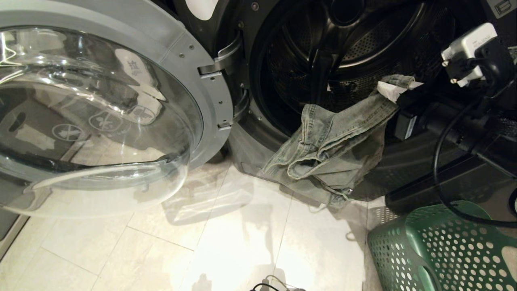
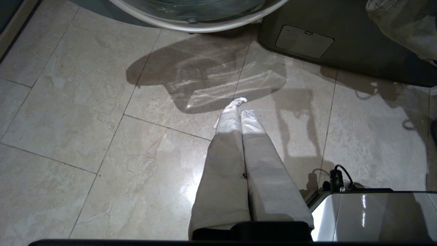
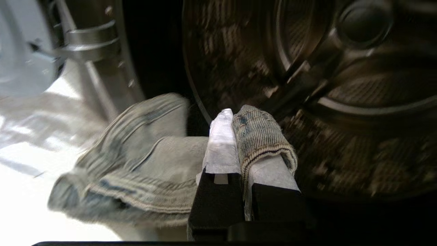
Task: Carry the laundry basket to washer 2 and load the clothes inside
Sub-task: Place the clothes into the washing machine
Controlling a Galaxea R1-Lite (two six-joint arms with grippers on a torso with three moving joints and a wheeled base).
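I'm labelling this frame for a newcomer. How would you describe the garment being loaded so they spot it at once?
Find the washer's open drum. Across its lower rim hangs a pair of faded denim jeans, pinched at one edge by the right gripper. It is the only fabric here; the green perforated laundry basket stands beside it.

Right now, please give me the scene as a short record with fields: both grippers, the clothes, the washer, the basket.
right gripper: shut on jeans, at the drum opening
left gripper: shut, empty, over the floor
jeans: hanging outside the drum
washer door: open
drum: no clothes visible inside
laundry basket: green, on the floor
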